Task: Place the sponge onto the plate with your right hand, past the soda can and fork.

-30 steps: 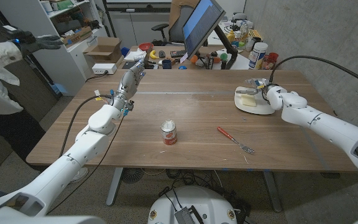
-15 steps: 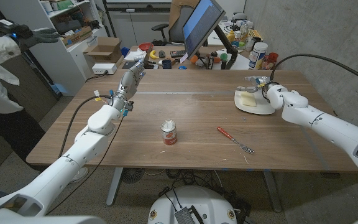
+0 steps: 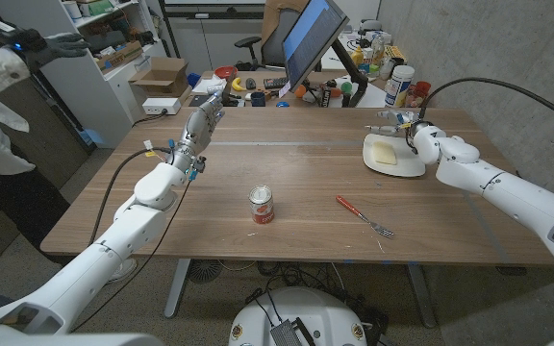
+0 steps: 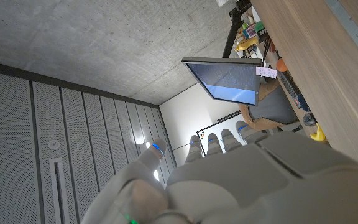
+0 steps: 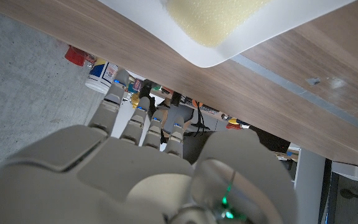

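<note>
A pale yellow sponge [image 3: 383, 151] lies on the white plate [image 3: 407, 168] at the table's far right; the right wrist view shows the sponge [image 5: 213, 18] on the plate [image 5: 166, 31] too. My right hand [image 3: 399, 121] hovers just behind the plate, above its far rim, fingers spread and holding nothing. The red soda can [image 3: 262, 205] stands upright mid-table. A red-handled fork [image 3: 364, 216] lies to its right. My left hand [image 3: 203, 120] is raised over the far left of the table, fingers straight and together, empty.
A tilted monitor [image 3: 311, 38], bottles, cups and small items crowd the desk behind the table. A person's gloved hand [image 3: 51, 43] reaches in at the upper left. A cable runs from my right arm past the table's right edge.
My right hand has lifted off the sponge and plate and drawn back toward the far edge, leaving the sponge on the plate. The left arm has stayed still.
</note>
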